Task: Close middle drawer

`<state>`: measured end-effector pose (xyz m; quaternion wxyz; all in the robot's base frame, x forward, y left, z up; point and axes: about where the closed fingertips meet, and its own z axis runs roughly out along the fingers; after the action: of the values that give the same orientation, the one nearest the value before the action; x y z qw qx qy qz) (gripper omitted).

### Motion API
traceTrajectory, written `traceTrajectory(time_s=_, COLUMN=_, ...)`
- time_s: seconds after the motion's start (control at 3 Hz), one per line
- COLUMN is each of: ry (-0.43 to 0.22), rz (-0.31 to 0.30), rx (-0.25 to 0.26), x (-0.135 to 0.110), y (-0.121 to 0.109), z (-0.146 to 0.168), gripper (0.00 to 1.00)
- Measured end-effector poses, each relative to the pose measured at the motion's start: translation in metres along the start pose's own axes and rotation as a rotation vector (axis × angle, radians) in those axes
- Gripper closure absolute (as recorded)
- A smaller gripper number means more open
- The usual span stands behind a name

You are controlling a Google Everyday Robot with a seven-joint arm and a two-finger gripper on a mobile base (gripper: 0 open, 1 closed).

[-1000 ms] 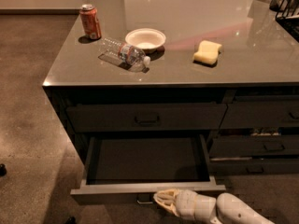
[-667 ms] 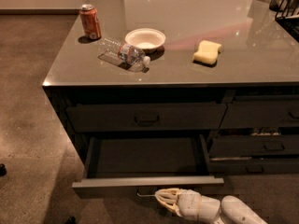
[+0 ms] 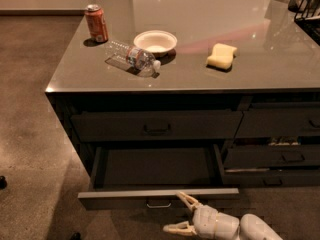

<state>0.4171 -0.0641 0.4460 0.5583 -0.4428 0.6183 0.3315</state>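
1 wide drawer is open: the middle drawer (image 3: 125,199) juts toward the near side below the shut top drawer (image 3: 200,125). Its long axis runs left-right, its front faces near, and the bar pull (image 3: 159,204) is centred. Bare floor (image 3: 35,154) lies open to the left and near of its front edge. The gripper (image 3: 173,212) is low and near, just right of the pull, fingers (image 3: 186,200) spread, far tip by the front, contact unclear. The front sits slightly farther in than 1 s ago.
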Motion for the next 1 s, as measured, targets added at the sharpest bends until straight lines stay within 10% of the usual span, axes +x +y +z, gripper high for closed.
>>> traceTrajectory(time_s=1.0, ry=0.072, rz=0.007, rx=0.018, x=0.017, y=-0.007, z=0.008, gripper=0.68)
